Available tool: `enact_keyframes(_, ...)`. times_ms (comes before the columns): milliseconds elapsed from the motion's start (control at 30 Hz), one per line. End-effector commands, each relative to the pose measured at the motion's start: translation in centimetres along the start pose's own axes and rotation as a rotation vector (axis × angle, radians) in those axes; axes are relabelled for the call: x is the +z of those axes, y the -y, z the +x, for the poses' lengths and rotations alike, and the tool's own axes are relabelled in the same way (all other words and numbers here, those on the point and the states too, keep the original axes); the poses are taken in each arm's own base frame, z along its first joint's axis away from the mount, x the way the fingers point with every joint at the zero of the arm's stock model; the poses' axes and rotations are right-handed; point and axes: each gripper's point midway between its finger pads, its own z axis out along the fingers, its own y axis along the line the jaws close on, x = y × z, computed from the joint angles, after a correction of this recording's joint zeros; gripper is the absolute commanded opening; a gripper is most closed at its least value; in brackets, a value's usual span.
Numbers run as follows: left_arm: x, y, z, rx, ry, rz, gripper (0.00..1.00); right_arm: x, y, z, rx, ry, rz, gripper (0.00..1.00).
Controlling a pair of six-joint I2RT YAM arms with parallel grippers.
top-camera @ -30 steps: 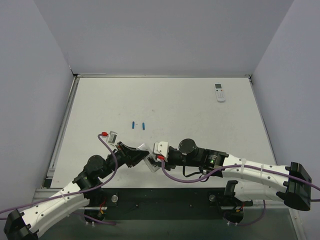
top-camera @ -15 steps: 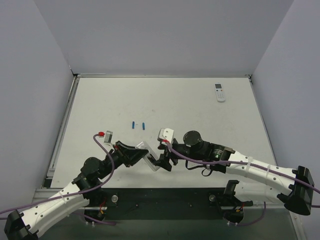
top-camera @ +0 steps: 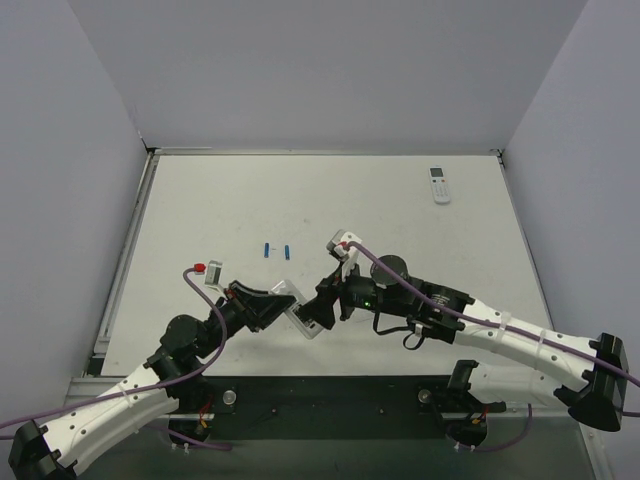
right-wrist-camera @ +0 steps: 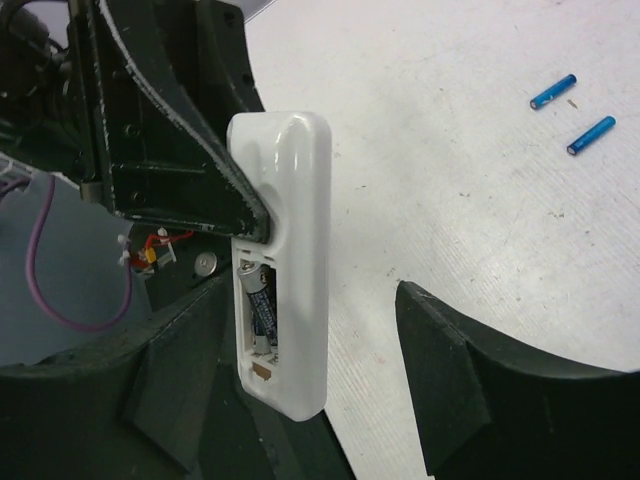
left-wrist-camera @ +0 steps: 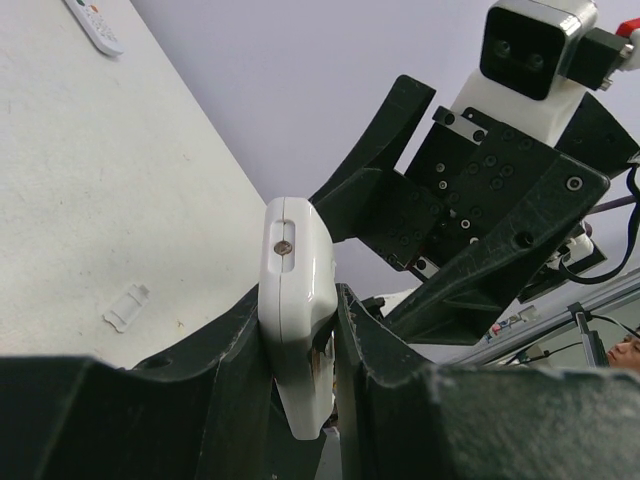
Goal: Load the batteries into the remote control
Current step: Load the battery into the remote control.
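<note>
My left gripper [top-camera: 270, 303] is shut on the white remote control [top-camera: 297, 312] and holds it off the table, edge-on between the fingers in the left wrist view [left-wrist-camera: 295, 290]. Its battery side faces the right wrist camera [right-wrist-camera: 295, 250]. The battery bay is open, with one dark battery [right-wrist-camera: 262, 305] seated inside. My right gripper [right-wrist-camera: 330, 400] is open, its jaws astride the remote's lower end, the left finger close against it. Two blue batteries [top-camera: 267, 249] [top-camera: 287, 250] lie side by side on the table beyond the grippers; they also show in the right wrist view [right-wrist-camera: 553, 91] [right-wrist-camera: 591, 135].
A second white remote [top-camera: 439, 184] with a small screen lies at the far right of the table. A small white battery cover [left-wrist-camera: 127, 305] lies on the table near the left gripper. Grey walls enclose the white table [top-camera: 200, 200] on three sides.
My right arm has swung its wrist up and away from the near edge, and its open jaws now face the remote from the right. My left gripper has kept hold of the remote, shifting only slightly.
</note>
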Motion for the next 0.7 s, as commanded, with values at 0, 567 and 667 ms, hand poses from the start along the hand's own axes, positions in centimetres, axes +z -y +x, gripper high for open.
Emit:
enact_keyframes(0,0.2,2.4,-1.8,-0.013,0.066,0.076,0.0,0.6,0.6,-2.8,0.164,0.108,0.058,0.63)
enact_keyframes(567,0.2,2.1,-2.0,-0.036,0.084,0.06,0.0,1.5,-0.3,-2.1,0.208,0.086,0.002,0.59)
enact_keyframes(667,0.1,2.1,-2.0,-0.036,0.086,0.063,0.0,1.5,-0.5,-2.0,0.213,0.083,-0.007,0.58)
